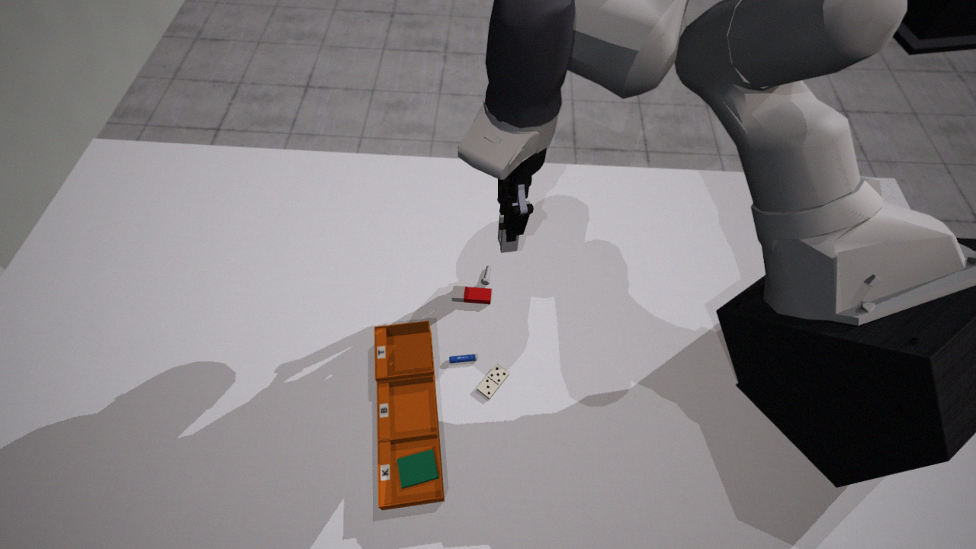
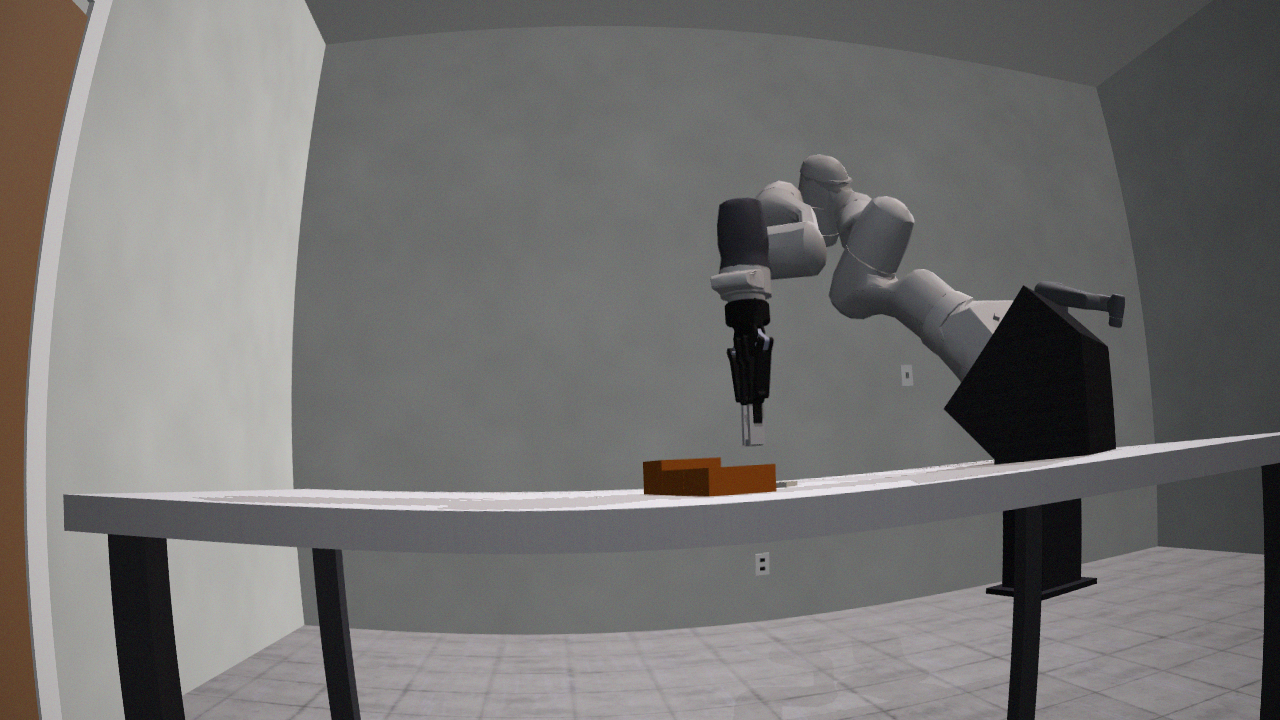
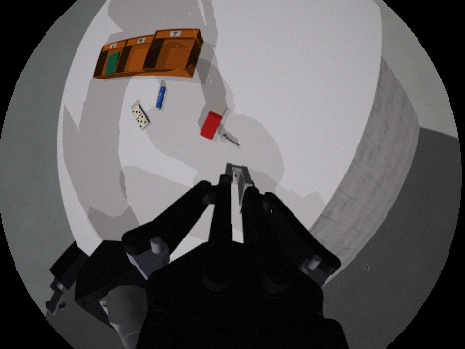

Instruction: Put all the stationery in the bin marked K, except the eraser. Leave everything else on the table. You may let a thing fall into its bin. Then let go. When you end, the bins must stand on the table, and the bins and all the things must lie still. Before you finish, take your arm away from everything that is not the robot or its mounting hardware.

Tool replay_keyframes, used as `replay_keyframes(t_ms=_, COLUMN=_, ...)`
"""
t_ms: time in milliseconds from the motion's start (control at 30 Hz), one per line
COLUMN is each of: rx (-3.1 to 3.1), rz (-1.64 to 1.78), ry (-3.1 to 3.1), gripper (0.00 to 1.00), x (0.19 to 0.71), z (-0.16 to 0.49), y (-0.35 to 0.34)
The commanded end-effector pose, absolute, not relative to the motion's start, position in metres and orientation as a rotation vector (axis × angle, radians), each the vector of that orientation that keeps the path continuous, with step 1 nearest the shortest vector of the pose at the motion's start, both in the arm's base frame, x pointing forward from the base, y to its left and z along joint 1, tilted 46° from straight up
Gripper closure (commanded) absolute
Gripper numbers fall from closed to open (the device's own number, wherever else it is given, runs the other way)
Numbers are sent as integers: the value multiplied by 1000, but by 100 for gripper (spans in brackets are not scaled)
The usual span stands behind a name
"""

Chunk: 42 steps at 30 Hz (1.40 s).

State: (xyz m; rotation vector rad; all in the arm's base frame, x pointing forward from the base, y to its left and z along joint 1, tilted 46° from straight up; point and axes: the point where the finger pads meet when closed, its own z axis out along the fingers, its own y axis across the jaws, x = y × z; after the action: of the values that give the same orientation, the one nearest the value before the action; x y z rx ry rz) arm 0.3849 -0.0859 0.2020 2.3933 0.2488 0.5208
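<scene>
My gripper (image 1: 508,235) (image 2: 750,413) (image 3: 234,173) hangs above the table behind the other things. It is shut on a small pale grey piece (image 2: 746,441) (image 3: 237,174) that sticks out below the fingertips; I cannot tell what it is. The orange bin row (image 1: 382,416) (image 2: 707,479) (image 3: 170,53) has compartments T, B and K. A green pad (image 1: 416,468) (image 3: 112,63) lies in K at the near end. A small blue stick (image 1: 462,357) (image 3: 160,95) lies right of the T compartment.
A red block (image 1: 477,293) (image 3: 211,125) and a grey screw (image 1: 485,274) (image 3: 230,139) lie just in front of the gripper. A white domino (image 1: 492,381) (image 3: 140,116) lies near the blue stick. The robot's black base (image 1: 845,368) stands at the right.
</scene>
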Motion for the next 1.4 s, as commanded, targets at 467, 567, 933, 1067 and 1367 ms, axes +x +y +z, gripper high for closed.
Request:
replay_keyframes(t_ms=467, rx=2390, rz=507, ry=263, gripper=94, x=419, z=168, y=-18)
replay_keyframes(t_ms=567, rx=2390, rz=507, ry=263, gripper=94, x=422, z=166, y=-13)
replay_keyframes(t_ms=933, rx=2390, rz=507, ry=263, gripper=94, x=450, z=139, y=40)
replay_keyframes(t_ms=1067, rx=2390, rz=507, ry=263, gripper=94, x=460, z=129, y=59)
replay_keyframes(t_ms=1367, rx=2390, rz=507, ry=263, gripper=94, x=478, z=112, y=93)
